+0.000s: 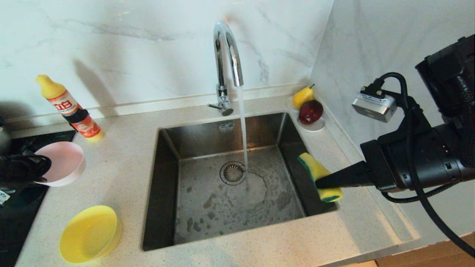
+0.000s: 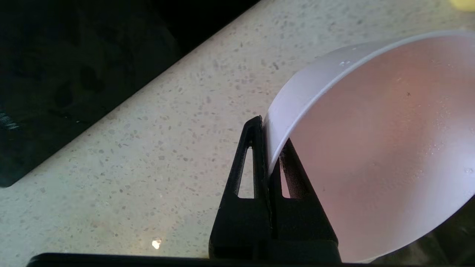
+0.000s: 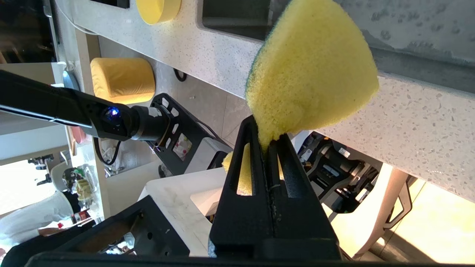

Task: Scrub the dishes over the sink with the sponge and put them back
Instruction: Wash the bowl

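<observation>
My left gripper (image 1: 44,167) is shut on the rim of the pale pink bowl (image 1: 65,163), which hangs tilted over the counter left of the sink (image 1: 169,193). In the left wrist view the fingers (image 2: 256,148) pinch the pink bowl's wall (image 2: 371,148). A yellow bowl (image 1: 91,233) sits on the counter at the front left. My right gripper (image 1: 320,183) is shut on the yellow sponge (image 1: 319,176) with its green layer, held at the sink's right edge. The right wrist view shows the sponge (image 3: 311,70) squeezed between the jaws. The blue bowl is out of view.
Water runs from the chrome tap (image 1: 226,55) onto the basin floor beside the drain (image 1: 232,172). A detergent bottle (image 1: 68,107) stands at the back left. A white saucer (image 1: 315,127) with a pear and a red fruit sits at the back right corner. A black hob (image 1: 15,207) lies far left.
</observation>
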Robot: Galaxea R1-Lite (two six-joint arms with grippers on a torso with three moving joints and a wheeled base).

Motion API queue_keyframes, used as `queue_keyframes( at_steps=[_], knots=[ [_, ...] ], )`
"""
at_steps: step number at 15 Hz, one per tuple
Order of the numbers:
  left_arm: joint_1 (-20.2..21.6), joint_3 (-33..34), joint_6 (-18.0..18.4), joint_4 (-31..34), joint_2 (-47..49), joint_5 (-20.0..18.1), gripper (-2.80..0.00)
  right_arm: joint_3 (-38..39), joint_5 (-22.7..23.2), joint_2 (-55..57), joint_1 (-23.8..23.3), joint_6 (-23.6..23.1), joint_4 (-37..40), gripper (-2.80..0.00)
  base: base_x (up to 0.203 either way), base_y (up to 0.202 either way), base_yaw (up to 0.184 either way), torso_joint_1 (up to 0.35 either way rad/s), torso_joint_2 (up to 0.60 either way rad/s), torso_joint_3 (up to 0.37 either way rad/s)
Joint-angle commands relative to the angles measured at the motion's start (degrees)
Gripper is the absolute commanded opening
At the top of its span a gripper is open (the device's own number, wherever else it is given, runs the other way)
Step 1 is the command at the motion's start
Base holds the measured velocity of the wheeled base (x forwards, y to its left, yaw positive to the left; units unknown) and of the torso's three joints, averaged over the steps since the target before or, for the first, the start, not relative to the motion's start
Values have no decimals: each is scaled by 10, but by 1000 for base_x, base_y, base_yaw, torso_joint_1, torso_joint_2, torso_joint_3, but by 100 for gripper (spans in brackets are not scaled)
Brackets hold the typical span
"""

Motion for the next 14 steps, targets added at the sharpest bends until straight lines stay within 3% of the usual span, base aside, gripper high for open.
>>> queue_keyframes(
  at_steps=[1, 10, 11, 14],
  knots=[
    [12, 1, -3, -6, 34, -17, -280, 0, 2, -3, 0, 1, 2, -280, 0, 0, 0, 0, 0, 0],
    [43, -1, -9, -28, 89, -41, -280, 1, 2, -3, 0, 1, 3, -280, 0, 0, 0, 0, 0, 0],
    [44, -2, -10, -28, 89, -41, 0, 2, 2, -3, 0, 1, 3, -280, 0, 0, 0, 0, 0, 0],
    [52, -5, -10, -29, 86, -44, 0, 2, 2, -5, 1, 1, 3, -280, 0, 0, 0, 0, 0, 0]
  ],
)
